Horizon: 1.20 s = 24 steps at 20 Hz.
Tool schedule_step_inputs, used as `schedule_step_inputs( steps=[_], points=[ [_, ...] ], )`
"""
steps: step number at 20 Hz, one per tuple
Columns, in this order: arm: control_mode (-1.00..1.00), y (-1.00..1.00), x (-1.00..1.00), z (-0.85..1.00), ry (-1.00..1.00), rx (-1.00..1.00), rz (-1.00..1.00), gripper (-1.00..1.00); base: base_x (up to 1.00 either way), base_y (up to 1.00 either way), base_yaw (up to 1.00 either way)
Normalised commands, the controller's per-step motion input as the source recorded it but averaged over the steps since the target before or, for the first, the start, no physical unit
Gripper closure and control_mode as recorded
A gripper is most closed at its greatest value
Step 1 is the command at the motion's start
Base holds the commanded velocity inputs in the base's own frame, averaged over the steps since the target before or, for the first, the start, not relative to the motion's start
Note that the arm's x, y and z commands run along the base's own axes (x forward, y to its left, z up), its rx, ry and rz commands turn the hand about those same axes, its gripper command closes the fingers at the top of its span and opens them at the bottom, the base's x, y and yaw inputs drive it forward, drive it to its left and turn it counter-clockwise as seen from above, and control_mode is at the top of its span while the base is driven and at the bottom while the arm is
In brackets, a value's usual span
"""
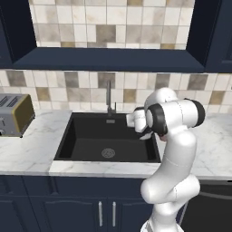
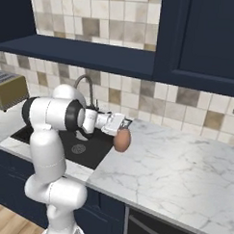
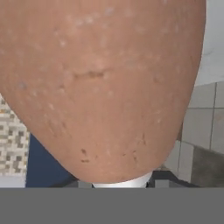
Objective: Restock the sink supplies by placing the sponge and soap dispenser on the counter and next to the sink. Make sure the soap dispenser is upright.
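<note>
The soap dispenser is gripped by the closed gripper just above the counter. The sink is seen at 9 o'clock from it.

The setting is a domestic kitchen, rendered in simulation. A white marble counter with grey veining runs along the far wall. A black recessed sink with a round drain and a thin metal faucet is set into it. The wall behind carries a backsplash of beige, grey and brown square tiles. Dark navy base cabinets with 2 metal handles sit below, and navy wall cabinets hang above. A toaster stands at the left.
</note>
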Motion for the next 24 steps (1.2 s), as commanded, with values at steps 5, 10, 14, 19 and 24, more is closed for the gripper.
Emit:
schedule_step_inputs(
  steps=[5, 10, 14, 19, 24],
  points=[
    [-1.00, 0.00, -0.48, -0.31, -0.18, -0.07, 0.00, 1.00, 0.00, 0.00, 0.00],
    [-1.00, 0.00, -0.54, -0.51, -0.16, -0.06, 0.00, -1.00, 0.00, 0.00, 0.00],
    [-1.00, 0.00, -0.18, -0.37, -0.09, -0.03, 0.00, -1.00, 0.00, 0.00, 0.00],
    [-1.00, 0.00, 0.00, -0.24, 0.00, 0.00, 0.00, -1.00, 0.00, 0.00, 0.00],
    [-1.00, 0.00, -0.01, -0.21, 0.00, 0.00, 0.00, -1.00, 0.00, 0.00, 0.00]
  ],
)
